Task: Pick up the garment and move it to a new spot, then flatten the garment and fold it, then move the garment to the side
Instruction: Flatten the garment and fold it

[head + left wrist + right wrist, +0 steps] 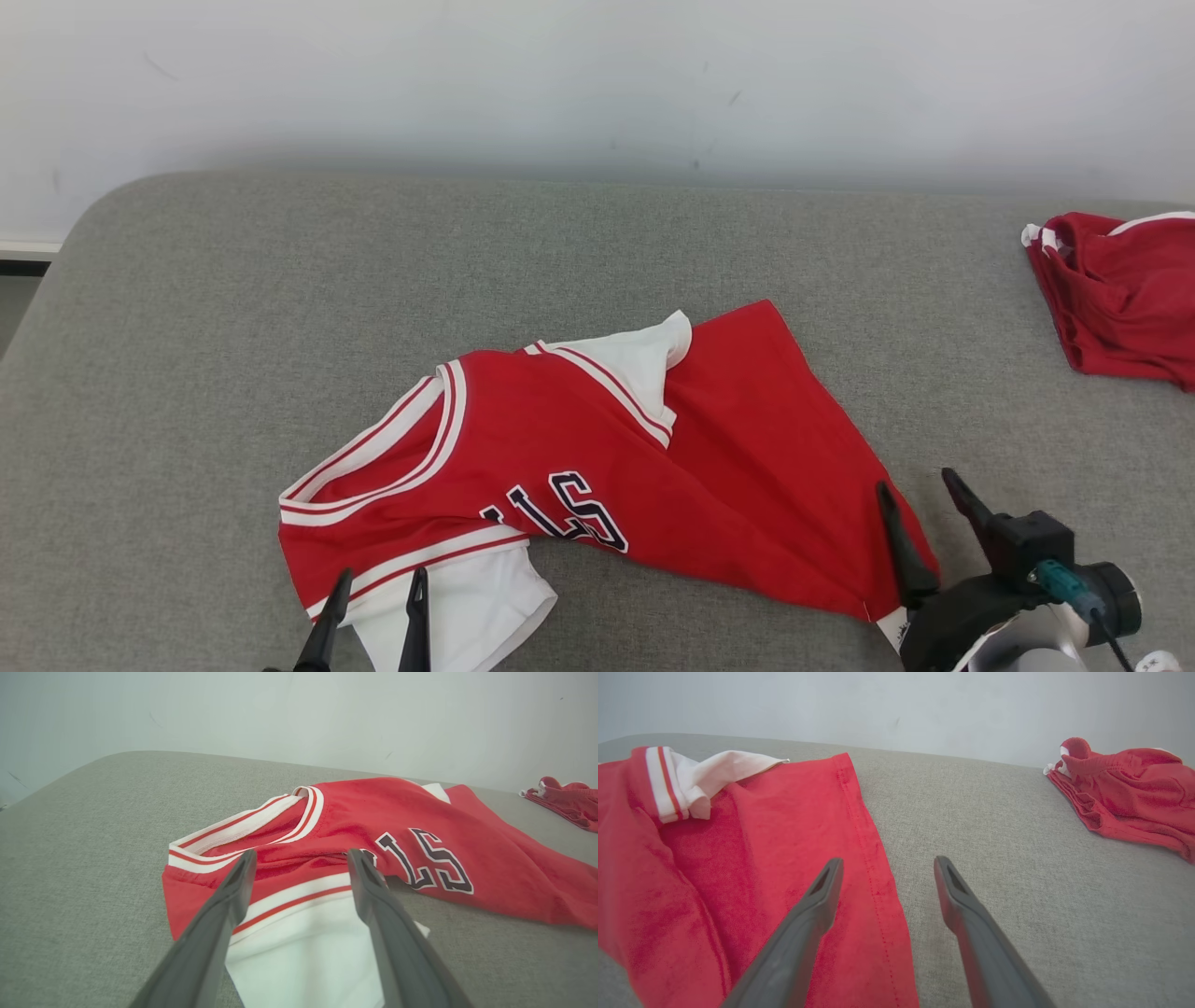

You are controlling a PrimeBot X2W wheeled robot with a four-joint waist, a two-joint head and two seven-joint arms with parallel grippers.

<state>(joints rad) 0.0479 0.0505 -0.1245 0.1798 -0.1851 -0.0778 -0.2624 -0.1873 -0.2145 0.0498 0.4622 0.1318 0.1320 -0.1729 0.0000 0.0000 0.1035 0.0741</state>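
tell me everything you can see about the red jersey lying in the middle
The red jersey is a soft, knit-looking top with white sleeves, red-and-white striped trim at the neck and armholes, and dark white-edged letters on the chest. It lies rumpled and skewed, not flat, on the grey padded surface, with one sleeve bunched on top. The open left gripper sits over its near white sleeve, and the open right gripper straddles its hem edge. Neither grips it.

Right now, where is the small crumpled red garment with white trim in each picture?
Head view: the crumpled red garment, right edge, above middle.
Left wrist view: the crumpled red garment, right edge, upper half.
Right wrist view: the crumpled red garment, upper right.
Shared landmark: the red-and-white lettered jersey, left of it everywhere.
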